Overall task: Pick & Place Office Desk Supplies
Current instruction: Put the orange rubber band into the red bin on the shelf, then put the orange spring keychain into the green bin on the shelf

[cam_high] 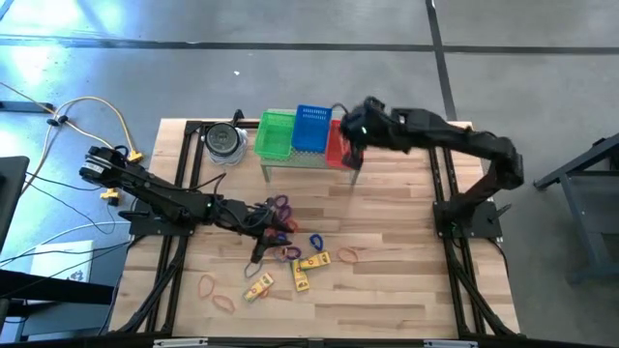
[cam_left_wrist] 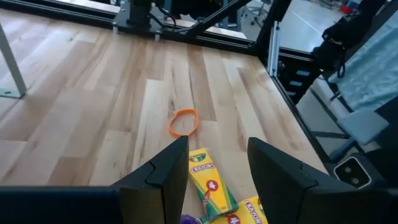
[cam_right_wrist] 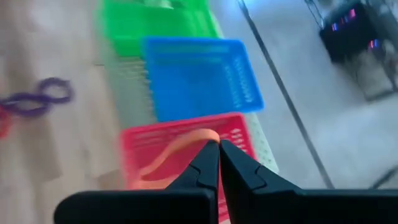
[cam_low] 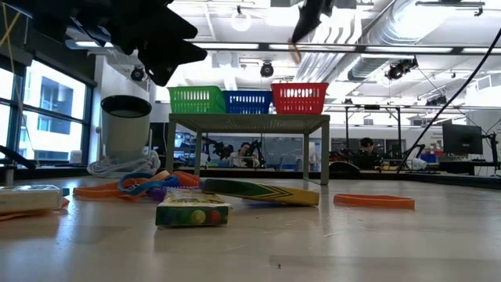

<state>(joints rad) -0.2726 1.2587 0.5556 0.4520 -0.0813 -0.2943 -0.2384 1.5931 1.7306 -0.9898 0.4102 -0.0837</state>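
A: Take the red basket [cam_high: 338,145] as the landmark. Where is the right end effector [cam_right_wrist: 219,144]?

B: Directly above it. In the right wrist view its fingers are pressed together on an orange band [cam_right_wrist: 177,149], and the band's loop hangs down over the basket's open top. So for the coming release, the target lies straight below, with the band's long axis trailing away from the fingertips across the basket.

A: And the rest of the supplies?

B: Well out on the bench [cam_high: 387,222], away from the red basket toward the left arm's side. In the high view there are crayon boxes [cam_high: 312,262], purple loops [cam_high: 280,204] and more orange bands [cam_high: 347,255] scattered there. The left end effector [cam_left_wrist: 217,158] hovers over that cluster with its fingers spread, nothing between them. One crayon box [cam_left_wrist: 208,183] lies just ahead of it, long axis running roughly along the gap between the fingers, and a lone orange loop [cam_left_wrist: 183,122] sits farther on.

A: So which arm is nearer to what?

B: The left is clearly nearer the loose pile; the right is nearer the red basket, and the blue basket [cam_high: 311,129] and green basket [cam_high: 276,133] beside it.

A: Anything hard to make out?

B: The right wrist view is smeared, so I can't tell how much of the band is gripped, nor whether the red basket already holds anything. In the low view the right arm is cut off at the top edge.
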